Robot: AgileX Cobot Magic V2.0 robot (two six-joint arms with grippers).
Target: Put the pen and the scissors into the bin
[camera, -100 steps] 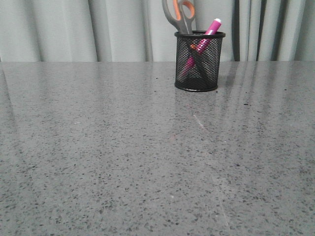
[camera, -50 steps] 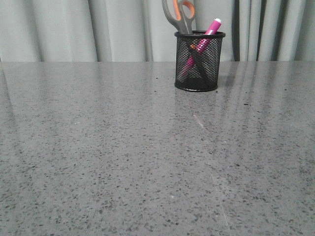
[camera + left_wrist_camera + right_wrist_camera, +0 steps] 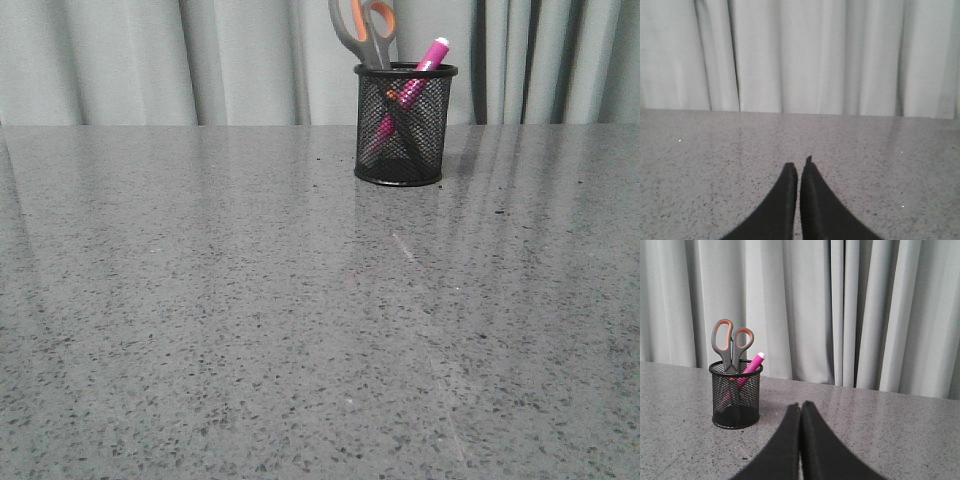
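The black mesh bin (image 3: pixel 405 125) stands upright at the far middle-right of the table. The scissors (image 3: pixel 364 30) stand in it, grey and orange handles up. The pink pen (image 3: pixel 428 56) leans in it, its white tip above the rim. In the right wrist view the bin (image 3: pixel 736 395), scissors (image 3: pixel 730 342) and pen (image 3: pixel 753 365) show ahead of my right gripper (image 3: pixel 801 405), which is shut and empty, well short of the bin. My left gripper (image 3: pixel 799 164) is shut and empty over bare table. Neither gripper shows in the front view.
The speckled grey table (image 3: pixel 250 300) runs back to a pale pleated curtain (image 3: pixel 150 60) behind its far edge. Nothing else stands on the table near the bin.
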